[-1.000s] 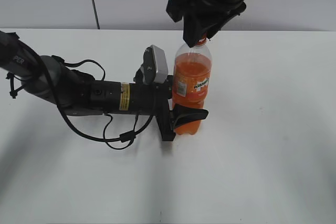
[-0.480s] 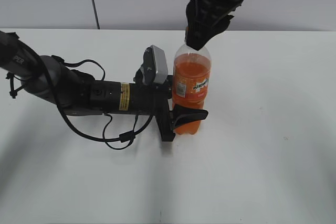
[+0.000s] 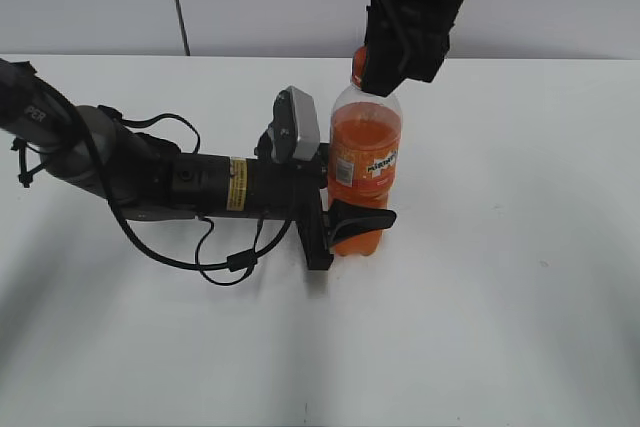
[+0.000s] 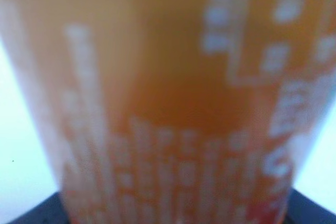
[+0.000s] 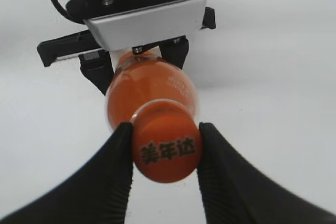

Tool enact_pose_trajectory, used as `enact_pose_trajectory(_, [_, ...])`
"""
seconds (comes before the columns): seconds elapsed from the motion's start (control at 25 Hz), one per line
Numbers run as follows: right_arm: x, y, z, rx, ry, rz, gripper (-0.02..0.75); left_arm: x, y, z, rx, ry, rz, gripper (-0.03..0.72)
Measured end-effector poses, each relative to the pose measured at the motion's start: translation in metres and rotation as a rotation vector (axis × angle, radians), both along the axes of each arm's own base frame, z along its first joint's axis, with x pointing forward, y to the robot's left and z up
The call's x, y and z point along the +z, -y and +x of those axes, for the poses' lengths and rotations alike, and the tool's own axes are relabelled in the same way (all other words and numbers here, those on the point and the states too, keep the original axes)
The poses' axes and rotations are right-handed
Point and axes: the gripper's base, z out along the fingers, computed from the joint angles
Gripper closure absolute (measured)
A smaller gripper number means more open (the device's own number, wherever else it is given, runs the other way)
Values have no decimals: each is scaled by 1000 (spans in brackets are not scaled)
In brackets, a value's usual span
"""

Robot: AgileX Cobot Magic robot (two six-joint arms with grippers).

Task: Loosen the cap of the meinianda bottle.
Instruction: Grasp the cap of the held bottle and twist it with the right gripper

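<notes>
— Where was the meinianda bottle at that point?

— It stood upright on the white table, near the middle. My left gripper was clamped around its lower body, one finger showing in front of it, and the left wrist camera saw only blurred label.

— And your right gripper?

— It came down from above. Its two ribbed fingers were pinching the cap, one pressed against each side, the dark print on top facing the wrist camera.

— So which step was that?

— I judged it the twist itself: grip set, cap seemingly not yet off the neck, though I could not tell how far it had turned.

— What did the next move call for?

— Rotating the right wrist about the bottle's axis while the left held the body firmly, with even pinch so the fingers wouldn't slip.
</notes>
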Motion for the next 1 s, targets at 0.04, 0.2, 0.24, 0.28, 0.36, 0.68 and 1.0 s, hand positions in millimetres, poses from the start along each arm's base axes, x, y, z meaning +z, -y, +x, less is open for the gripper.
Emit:
enact_pose_trajectory(0.04, [0, 0, 0, 21, 5, -2, 456, 0, 0, 0, 0, 0, 0, 294])
enact_pose_trajectory(0.2, [0, -1, -1, 103, 16, -6, 456, 0, 0, 0, -4, 4, 0, 294])
enact_pose_trajectory(0.24, [0, -1, -1, 119, 19, -9, 456, 0, 0, 0, -4, 4, 0, 294])
enact_pose_trajectory(0.28, [0, -1, -1, 128, 22, -11, 456, 0, 0, 0, -5, 4, 0, 294])
enact_pose_trajectory(0.36, [0, -1, -1, 136, 23, -12, 456, 0, 0, 0, -5, 4, 0, 294])
enact_pose_trajectory(0.68, [0, -1, -1, 146, 25, -14, 456, 0, 0, 0, -5, 4, 0, 294])
enact_pose_trajectory(1.0, [0, -1, -1, 146, 25, -14, 456, 0, 0, 0, -5, 4, 0, 294])
